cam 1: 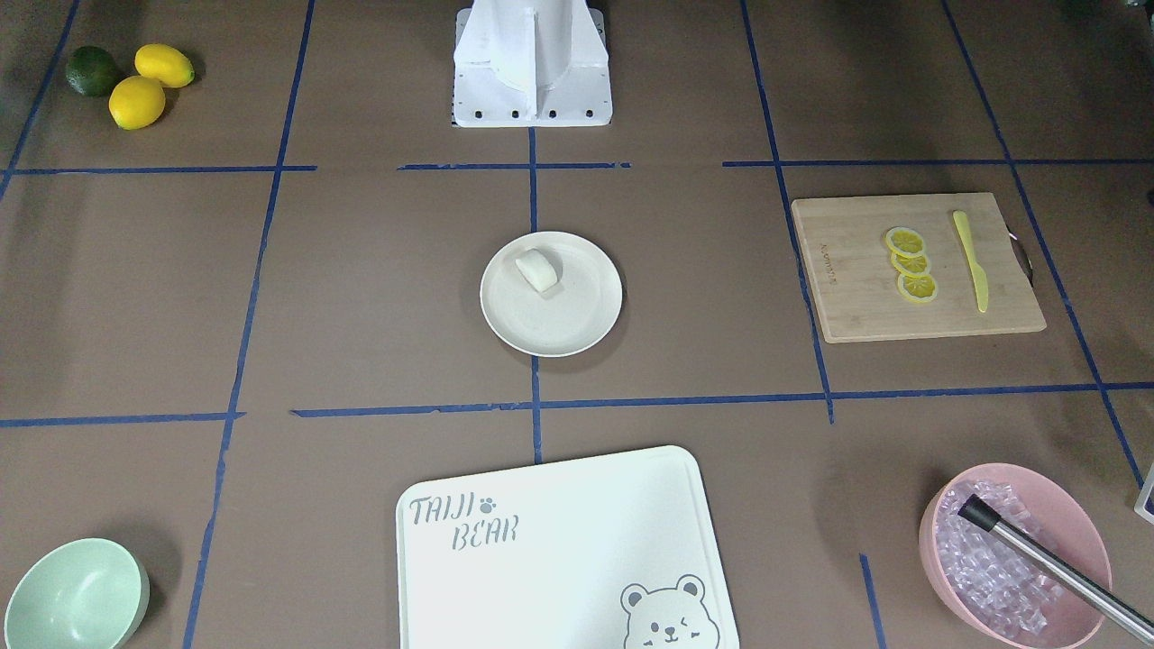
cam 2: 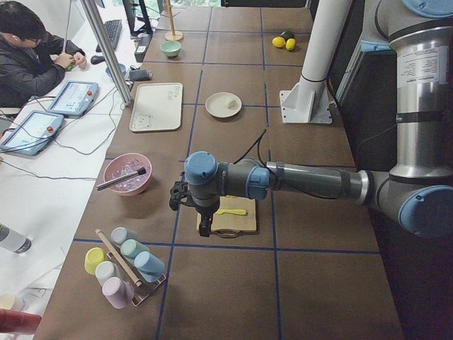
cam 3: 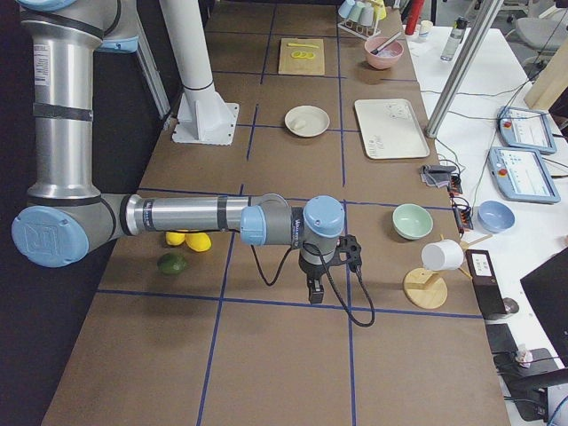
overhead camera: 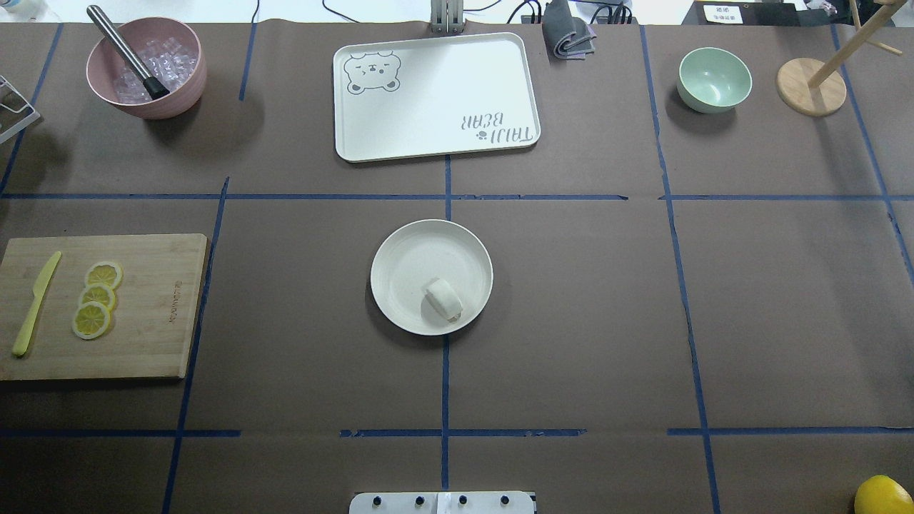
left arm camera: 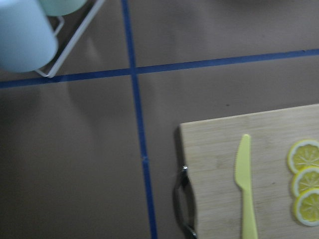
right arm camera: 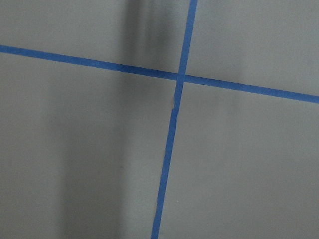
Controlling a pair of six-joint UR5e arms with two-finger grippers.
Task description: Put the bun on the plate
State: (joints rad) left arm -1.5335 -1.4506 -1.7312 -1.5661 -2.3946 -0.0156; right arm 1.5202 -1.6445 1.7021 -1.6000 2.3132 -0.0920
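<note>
The white oblong bun [cam 1: 538,269] [overhead camera: 443,298] lies on the round cream plate [cam 1: 559,320] [overhead camera: 410,257] at the table's middle, close to the rim nearest the robot's base. Nothing touches either of them. Both arms are held far from the plate. My left gripper [cam 2: 204,227] hangs over the wooden board's end and shows only in the exterior left view. My right gripper [cam 3: 315,291] hangs over bare table near the lemons and shows only in the exterior right view. I cannot tell whether either gripper is open or shut.
A wooden board [overhead camera: 143,307] carries three lemon slices [overhead camera: 96,298] and a yellow knife [overhead camera: 34,303]. A pink bowl [overhead camera: 146,68] of ice, a bear-printed board [overhead camera: 435,96], a mint bowl [overhead camera: 714,78], lemons [cam 1: 149,81] and a cup rack [cam 2: 124,265] also stand on the table. A person [cam 2: 28,53] sits at the side desk.
</note>
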